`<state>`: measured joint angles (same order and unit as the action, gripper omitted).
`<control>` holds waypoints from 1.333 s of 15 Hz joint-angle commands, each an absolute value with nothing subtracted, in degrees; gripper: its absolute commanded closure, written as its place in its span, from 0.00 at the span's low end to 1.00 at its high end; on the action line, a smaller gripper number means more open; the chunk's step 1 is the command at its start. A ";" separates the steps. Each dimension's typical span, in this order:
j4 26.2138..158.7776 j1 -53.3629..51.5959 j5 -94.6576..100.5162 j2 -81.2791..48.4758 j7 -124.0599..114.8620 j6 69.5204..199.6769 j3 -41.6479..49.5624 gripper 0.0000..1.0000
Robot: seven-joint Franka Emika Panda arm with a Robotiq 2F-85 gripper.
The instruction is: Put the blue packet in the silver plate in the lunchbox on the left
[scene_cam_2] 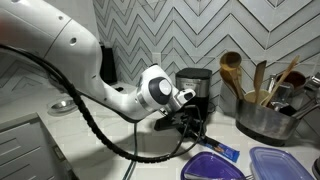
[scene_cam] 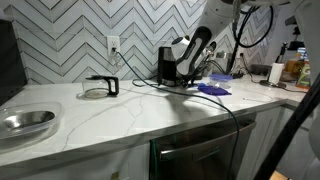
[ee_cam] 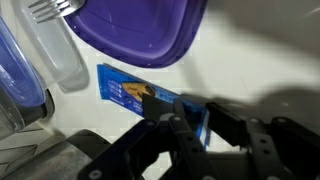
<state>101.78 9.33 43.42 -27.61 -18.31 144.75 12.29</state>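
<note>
The blue packet (ee_cam: 130, 93) lies flat on the white counter below a purple lid; it also shows in an exterior view (scene_cam_2: 226, 153). My gripper (ee_cam: 197, 122) is down at the packet's right end, its two fingers closing on that end. In both exterior views the gripper (scene_cam_2: 200, 130) (scene_cam: 193, 80) hangs low over the counter. The silver plate (scene_cam: 26, 122) sits far off at the counter's other end, and I see nothing in it.
A purple lid (ee_cam: 125, 28) and a clear lunchbox (ee_cam: 55, 52) lie beside the packet. A second clear lunchbox (scene_cam_2: 282, 163) sits nearby. A pot of wooden utensils (scene_cam_2: 264, 118), a black appliance (scene_cam_2: 193, 86) and a cable coil (scene_cam: 100, 88) stand on the counter.
</note>
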 commanded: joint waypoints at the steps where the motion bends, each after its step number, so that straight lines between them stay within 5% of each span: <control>1: 100.61 8.22 41.86 -29.19 -16.32 143.80 13.41 0.74; 6: 100.97 7.66 42.63 -28.74 -16.41 144.18 13.87 0.89; 7: 101.09 7.49 42.81 -28.51 -16.40 144.28 13.95 1.00; 20: 109.22 2.25 48.73 -18.77 -18.55 141.79 14.58 1.00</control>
<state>103.71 3.96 46.48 -24.37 -18.04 143.97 14.19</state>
